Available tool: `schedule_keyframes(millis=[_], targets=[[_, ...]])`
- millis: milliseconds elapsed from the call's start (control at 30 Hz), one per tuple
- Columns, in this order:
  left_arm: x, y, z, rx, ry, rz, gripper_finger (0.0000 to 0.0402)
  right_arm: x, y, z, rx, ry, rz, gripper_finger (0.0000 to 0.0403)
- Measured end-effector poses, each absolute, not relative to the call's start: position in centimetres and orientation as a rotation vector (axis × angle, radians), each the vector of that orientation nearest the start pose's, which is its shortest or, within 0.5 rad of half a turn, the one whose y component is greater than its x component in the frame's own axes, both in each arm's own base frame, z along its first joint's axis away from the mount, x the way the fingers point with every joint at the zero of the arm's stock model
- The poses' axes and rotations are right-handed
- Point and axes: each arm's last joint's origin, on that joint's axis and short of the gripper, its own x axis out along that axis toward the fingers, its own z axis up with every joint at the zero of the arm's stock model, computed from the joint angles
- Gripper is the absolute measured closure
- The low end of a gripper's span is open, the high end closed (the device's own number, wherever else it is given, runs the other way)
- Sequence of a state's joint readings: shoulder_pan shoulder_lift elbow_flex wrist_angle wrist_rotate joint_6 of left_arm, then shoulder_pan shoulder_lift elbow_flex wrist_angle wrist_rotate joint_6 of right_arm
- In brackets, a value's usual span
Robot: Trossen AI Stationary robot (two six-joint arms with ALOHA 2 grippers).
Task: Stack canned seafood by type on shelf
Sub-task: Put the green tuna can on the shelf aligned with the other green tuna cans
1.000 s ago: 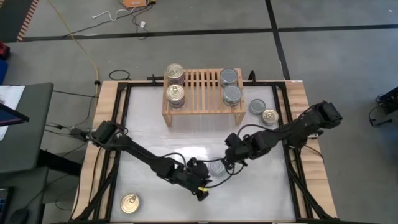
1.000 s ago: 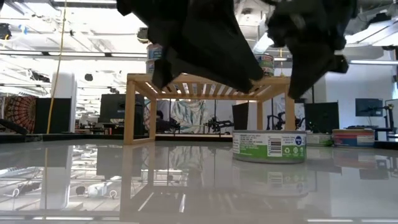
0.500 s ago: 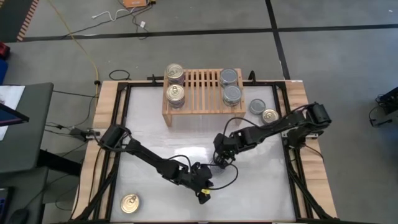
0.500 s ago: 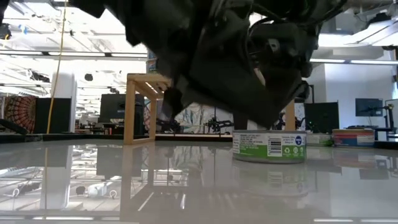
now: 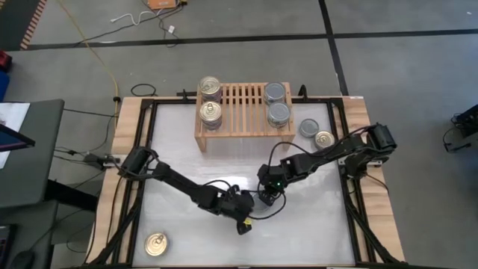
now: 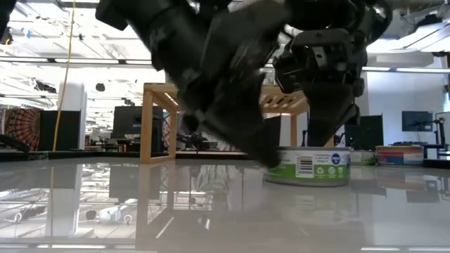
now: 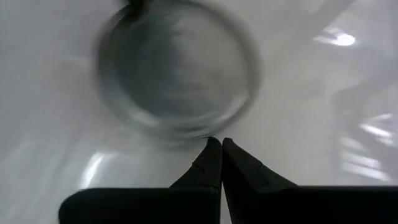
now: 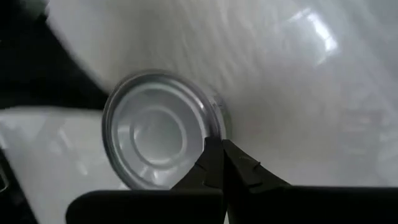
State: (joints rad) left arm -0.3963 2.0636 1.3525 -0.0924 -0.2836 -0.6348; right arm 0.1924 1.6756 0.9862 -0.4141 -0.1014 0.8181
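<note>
A flat can (image 8: 158, 127) with a plain silver top and a green label (image 6: 309, 167) stands on the white table near its middle, and both grippers meet at it. My left gripper (image 7: 221, 144) is shut and slants down at the can's near-left side (image 5: 249, 206). My right gripper (image 8: 217, 144) is shut and comes down at the can's far-right rim (image 5: 267, 191). The light-wood shelf (image 5: 243, 104) at the far edge carries two gold-top cans (image 5: 211, 112) on its left end and two silver-top cans (image 5: 278, 113) on its right end. My left gripper has its shut fingertips (image 7: 214, 149) at the can's side wall (image 7: 193, 132), slanting down from the near left; whether they touch it I cannot tell. The can stands flat on the table. My right gripper sets its shut fingertips (image 8: 214, 152) against the can's rim (image 8: 211, 127) on the far-right side, pointing steeply down. In the low view the tip stands at the can's top edge (image 6: 318, 147).
A silver-top can (image 5: 308, 128) and a gold-top can (image 5: 324, 139) stand on the table right of the shelf. Another gold-top can (image 5: 155, 243) sits near the near-left corner. Wooden borders (image 5: 123, 149) frame the white table.
Both grippers have sunk onto the middle can. My right gripper has come toward the table's near-left, tipping steeper, and now covers the can's far side. My left gripper has edged toward the can from the near left. The can has stayed in place.
</note>
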Motion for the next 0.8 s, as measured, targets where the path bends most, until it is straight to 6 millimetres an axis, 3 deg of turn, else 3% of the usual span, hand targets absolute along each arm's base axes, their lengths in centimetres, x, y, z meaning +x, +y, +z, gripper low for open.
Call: schedule_keyframes(millis=[267, 433, 600, 800], targets=[[39.4, -14.4, 14.3, -0.379, 0.82, 0.437, 0.0401, 30.6, 8.6, 17.3, 0.804, 1.243, -0.041, 0.0385], [38.8, -14.2, 15.2, -0.403, 0.831, 0.477, 0.0401, 30.1, 9.7, 18.3, 0.806, 1.223, -0.012, 0.0384], [37.8, -14.8, 17.7, -0.44, 0.8, 0.457, 0.0401, 29.5, 9.1, 20.1, 0.766, 1.118, -0.085, 0.0382], [38.0, -16.4, 18.9, -0.606, 0.682, 0.406, 0.0401, 29.8, 7.2, 21.0, 0.67, 0.989, -0.199, 0.0382]])
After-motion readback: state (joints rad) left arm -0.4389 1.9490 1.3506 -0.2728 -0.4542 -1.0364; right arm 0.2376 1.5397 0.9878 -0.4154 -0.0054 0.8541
